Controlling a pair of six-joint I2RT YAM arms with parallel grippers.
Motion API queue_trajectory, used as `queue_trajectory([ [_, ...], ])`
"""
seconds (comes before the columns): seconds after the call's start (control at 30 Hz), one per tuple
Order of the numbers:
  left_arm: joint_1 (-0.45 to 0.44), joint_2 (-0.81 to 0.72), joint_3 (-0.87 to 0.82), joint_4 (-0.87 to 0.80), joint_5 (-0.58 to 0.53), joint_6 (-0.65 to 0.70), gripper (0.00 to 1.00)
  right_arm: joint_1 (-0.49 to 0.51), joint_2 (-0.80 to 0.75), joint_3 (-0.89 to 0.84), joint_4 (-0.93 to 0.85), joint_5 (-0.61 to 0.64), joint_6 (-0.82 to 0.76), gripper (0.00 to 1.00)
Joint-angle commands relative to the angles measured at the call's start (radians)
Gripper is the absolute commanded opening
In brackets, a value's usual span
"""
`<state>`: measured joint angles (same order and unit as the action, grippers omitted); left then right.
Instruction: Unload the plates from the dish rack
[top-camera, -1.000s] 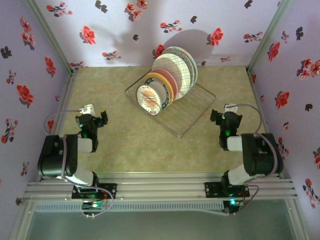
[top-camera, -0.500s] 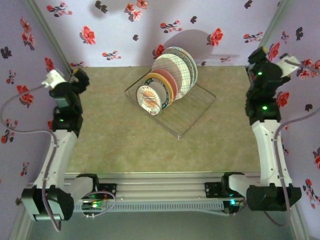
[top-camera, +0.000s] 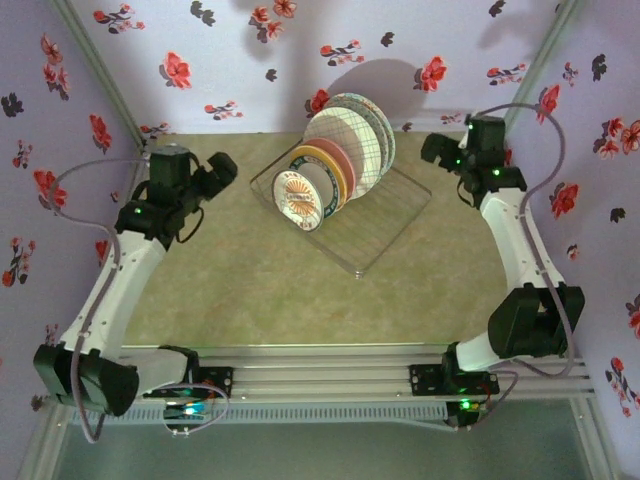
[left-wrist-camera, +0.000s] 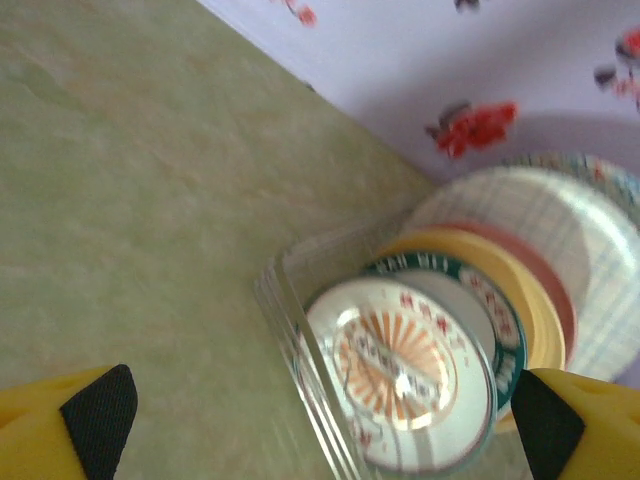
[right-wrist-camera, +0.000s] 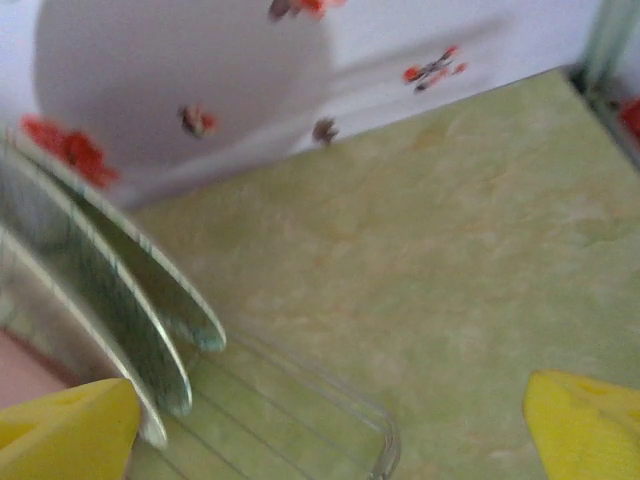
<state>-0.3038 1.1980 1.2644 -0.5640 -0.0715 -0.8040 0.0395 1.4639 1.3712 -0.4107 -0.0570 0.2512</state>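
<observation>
The transparent dish rack (top-camera: 372, 228) sits mid-table and holds several plates standing on edge. In front is the small white sunburst plate (top-camera: 298, 197) (left-wrist-camera: 405, 372). Behind it come the green-rimmed plate (left-wrist-camera: 478, 288), the orange-tan plate (top-camera: 333, 166), the pink plate (left-wrist-camera: 548, 283) and the white grid plate (top-camera: 345, 135) (left-wrist-camera: 575, 240). My left gripper (top-camera: 222, 170) (left-wrist-camera: 325, 430) hovers left of the rack, open and empty, facing the sunburst plate. My right gripper (top-camera: 437, 150) (right-wrist-camera: 330, 435) hangs open and empty off the rack's far right corner (right-wrist-camera: 345, 425), near the rearmost plate edges (right-wrist-camera: 130, 300).
Floral-papered walls (top-camera: 250, 60) close in the table on the left, back and right. Bare green tabletop (top-camera: 280, 290) lies in front of the rack and on both sides of it. The arm bases stand on the rail (top-camera: 320, 375) at the near edge.
Both arms have swung in from the side walls toward the rack. The left gripper now sits by its left side, the right gripper by its far right corner. The plates have not moved.
</observation>
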Motion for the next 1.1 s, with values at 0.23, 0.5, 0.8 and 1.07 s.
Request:
queue_trajectory([
  [0.23, -0.182, -0.085, -0.029, -0.024, 0.074, 0.144, 1.00, -0.054, 0.022, -0.262, 0.484, -0.382, -0.345, 0.99],
  [0.5, -0.228, -0.148, -0.077, 0.051, 0.119, 0.149, 1.00, -0.060, 0.199, -0.129, 0.375, -0.585, -0.486, 0.84],
  [0.8, -0.238, -0.187, -0.082, 0.043, 0.118, 0.132, 1.00, -0.066, 0.352, -0.014, 0.379, -0.672, -0.442, 0.56],
  [1.07, -0.238, -0.187, -0.077, 0.039, 0.106, 0.122, 1.00, -0.067, 0.442, 0.042, 0.436, -0.746, -0.367, 0.53],
])
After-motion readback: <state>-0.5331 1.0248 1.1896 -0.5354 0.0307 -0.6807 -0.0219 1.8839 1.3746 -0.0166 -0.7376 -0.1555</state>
